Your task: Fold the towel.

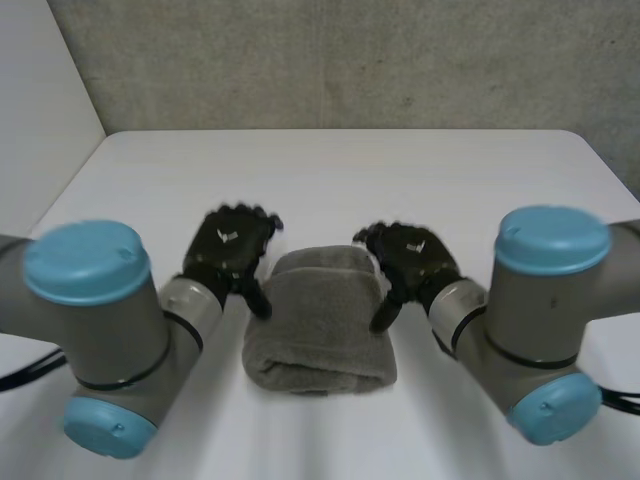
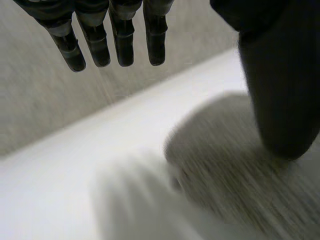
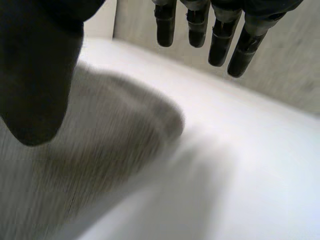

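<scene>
A grey towel [image 1: 318,322] lies folded into a thick small bundle on the white table [image 1: 330,175], between my two hands. My left hand [image 1: 231,250] hovers just off the bundle's left edge, fingers straight and spread, thumb hanging down beside the cloth. My right hand [image 1: 410,256] mirrors it at the right edge, open, its thumb over the towel's upper right side. In the left wrist view the towel [image 2: 235,160] lies under the thumb [image 2: 282,85], with the fingers [image 2: 122,35] straight above bare table. The right wrist view has the towel [image 3: 100,150] below the thumb [image 3: 37,75], fingers [image 3: 220,30] straight.
The white table's far half stretches back to a grey wall [image 1: 350,60]. My two forearms with light-blue caps [image 1: 85,262] [image 1: 552,240] flank the towel at the near side.
</scene>
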